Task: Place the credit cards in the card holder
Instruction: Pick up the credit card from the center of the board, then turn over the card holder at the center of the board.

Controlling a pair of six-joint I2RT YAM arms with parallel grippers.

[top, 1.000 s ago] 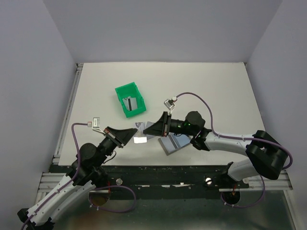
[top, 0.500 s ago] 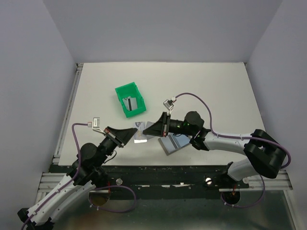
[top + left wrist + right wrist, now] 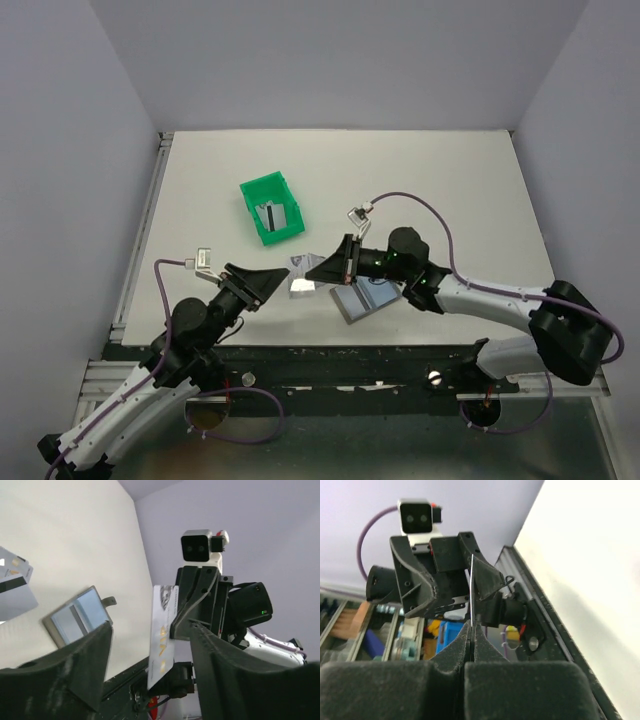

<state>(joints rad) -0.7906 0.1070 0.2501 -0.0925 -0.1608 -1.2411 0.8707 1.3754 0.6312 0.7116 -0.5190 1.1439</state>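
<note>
A whitish credit card [image 3: 163, 630] with gold lettering stands on edge in the air, and my right gripper [image 3: 471, 626] is shut on it; in the right wrist view the card [image 3: 471, 590] shows as a thin line. My left gripper [image 3: 150, 630] faces it, open, with its fingers [image 3: 80, 670] either side of the card and apart from it. From above the two grippers [image 3: 283, 279] [image 3: 314, 271] meet tip to tip over the table. The card holder [image 3: 358, 298] lies open beneath the right arm. Another credit card [image 3: 301, 287] lies flat beside it.
A green bin [image 3: 272, 210] stands behind the grippers with a striped card [image 3: 272, 217] inside. The black rail at the table's front edge [image 3: 330, 352] runs just below both arms. Grey walls close in the table's back and sides.
The left gripper has opened and let go of the raised card. The right gripper has shut on it. The right arm has shifted slightly to the right.
</note>
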